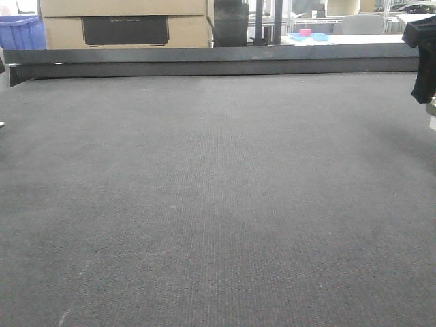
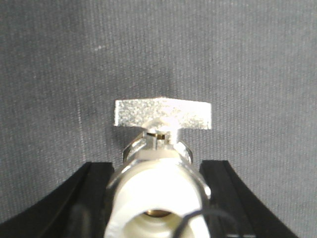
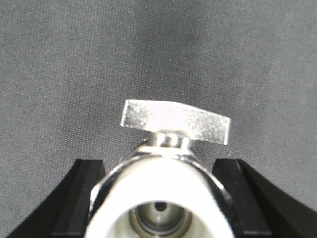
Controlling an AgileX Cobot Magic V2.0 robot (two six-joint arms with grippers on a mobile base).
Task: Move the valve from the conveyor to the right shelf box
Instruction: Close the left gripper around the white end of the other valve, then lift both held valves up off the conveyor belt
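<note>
In the left wrist view, a silver valve [image 2: 161, 148] with a white end cap and a flat metal handle sits between the black fingers [image 2: 89, 193] of my left gripper [image 2: 156, 173], which is shut on it above the dark grey conveyor [image 2: 59, 64]. The right wrist view shows a second valve [image 3: 168, 153] of the same kind, with my right gripper [image 3: 161, 171] shut on it. In the front view the right gripper [image 1: 424, 61] hangs at the far right edge over the conveyor [image 1: 218, 204]. The right shelf box is out of view.
A black rail [image 1: 218, 63] runs along the belt's far edge. Behind it stand cardboard boxes [image 1: 122, 24], a blue bin [image 1: 20, 33] at the left and a blue tray [image 1: 308, 36] holding a pink item at the back right.
</note>
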